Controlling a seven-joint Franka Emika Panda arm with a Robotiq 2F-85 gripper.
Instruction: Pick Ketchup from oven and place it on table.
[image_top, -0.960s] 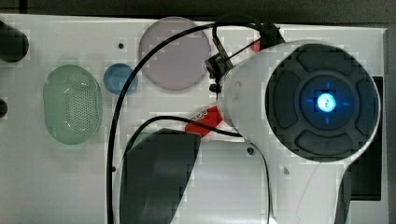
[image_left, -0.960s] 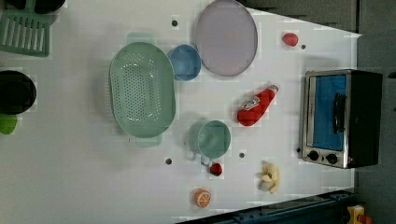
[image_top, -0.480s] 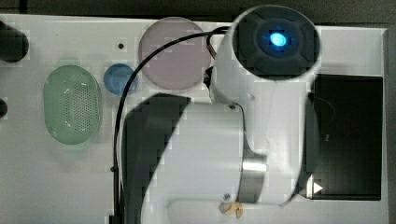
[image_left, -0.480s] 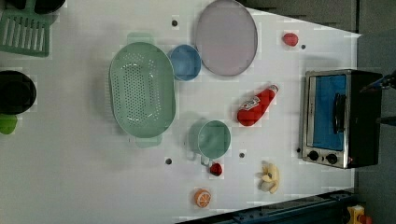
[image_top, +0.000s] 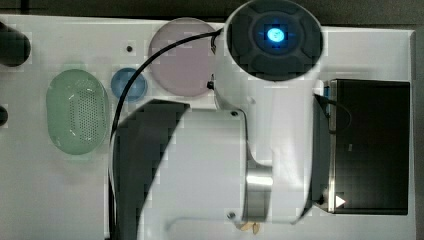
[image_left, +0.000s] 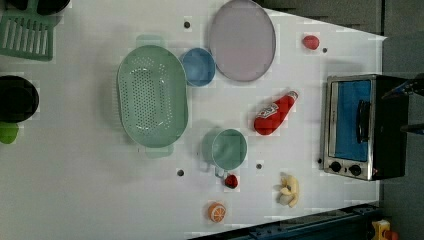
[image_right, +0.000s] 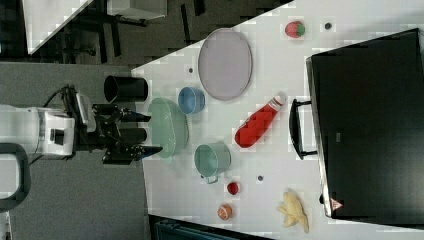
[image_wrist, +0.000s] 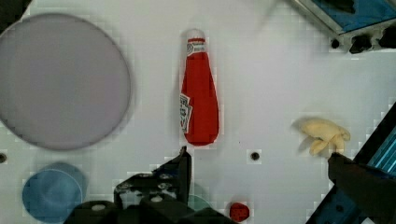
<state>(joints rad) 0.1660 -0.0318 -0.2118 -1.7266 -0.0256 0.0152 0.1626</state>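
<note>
The Ketchup (image_left: 274, 114) is a red bottle with a white cap that lies on its side on the white table (image_left: 75, 190), a little in front of the oven (image_left: 360, 127). The oven's blue glass door is shut. In the right view the Ketchup (image_right: 259, 123) lies beside the oven's handle, and my gripper (image_right: 146, 134) hangs open far to the right view's left, apart from it. In the wrist view the Ketchup (image_wrist: 199, 93) lies free beyond my spread fingers (image_wrist: 182, 165), with nothing between them. In the top view my arm covers the middle of the table beside the oven (image_top: 372, 145).
A pale plate (image_left: 242, 40), a blue bowl (image_left: 198, 66), a green colander (image_left: 152, 95) and a green cup (image_left: 229, 148) stand around the bottle. Small fruits lie about: strawberries (image_left: 310, 42), a banana (image_left: 289, 190), an orange half (image_left: 217, 212).
In the top view my arm has swung away from the oven and now covers the spot where the red bottle showed. The Ketchup has not moved in the left view.
</note>
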